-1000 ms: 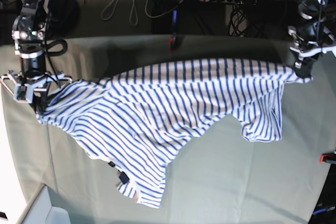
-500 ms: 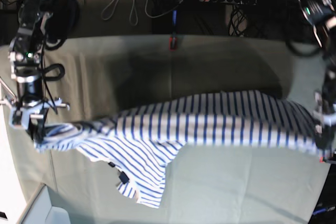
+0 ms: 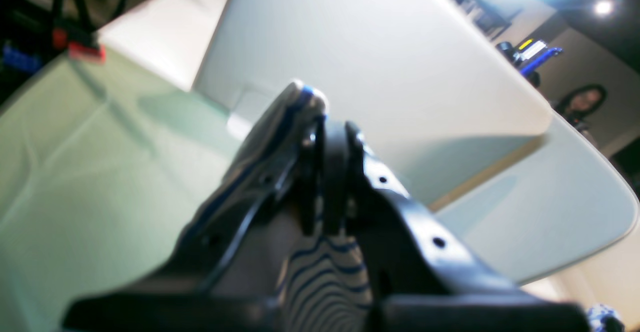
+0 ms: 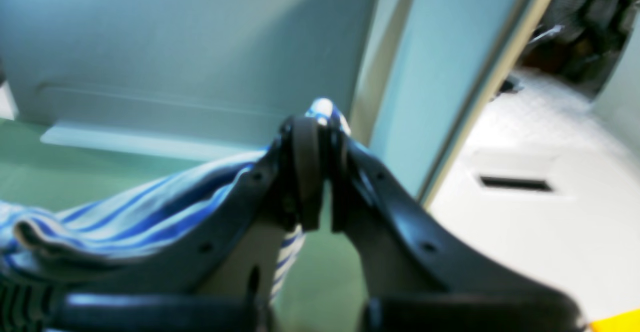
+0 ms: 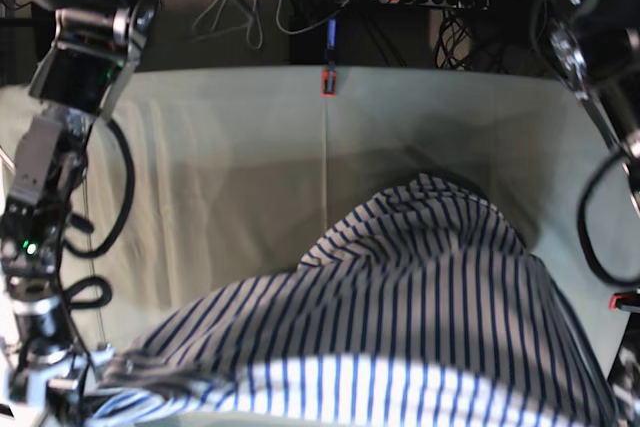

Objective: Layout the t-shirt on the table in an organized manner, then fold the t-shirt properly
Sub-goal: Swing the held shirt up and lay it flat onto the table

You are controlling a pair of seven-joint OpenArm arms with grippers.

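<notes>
1. The large flat bench (image 5: 230,177), covered in pale grey-green cloth with faint crease lines, is filling most of the base view, and its far half is lying bare.
2. The soft white t-shirt with thin blue horizontal stripes (image 5: 400,327) is hanging stretched between the two arms over the near half of the bench, and it is bulging upward in a rounded hump toward the middle. Its lower edge is running along the bottom of the base view; whether any part is touching the cloth cannot be told.
3. The black right arm (image 5: 50,197) is reaching down the left side of the base view, with its cables looping beside it.
4. The black left arm (image 5: 600,97) is coming down the right side of the same view, and its lower end is passing out of the picture.
5. The right gripper (image 4: 320,172) is holding its fingers (image 4: 302,162) clenched on a bunched edge of the striped fabric, which is trailing off to the left in the right wrist view.
6. The left gripper (image 3: 330,147) is keeping its fingers (image 3: 340,162) pinched on the shirt as well, and striped cloth is showing between them and below.
7. A small red marker (image 5: 326,82) is sitting at the far edge of the bench.
</notes>
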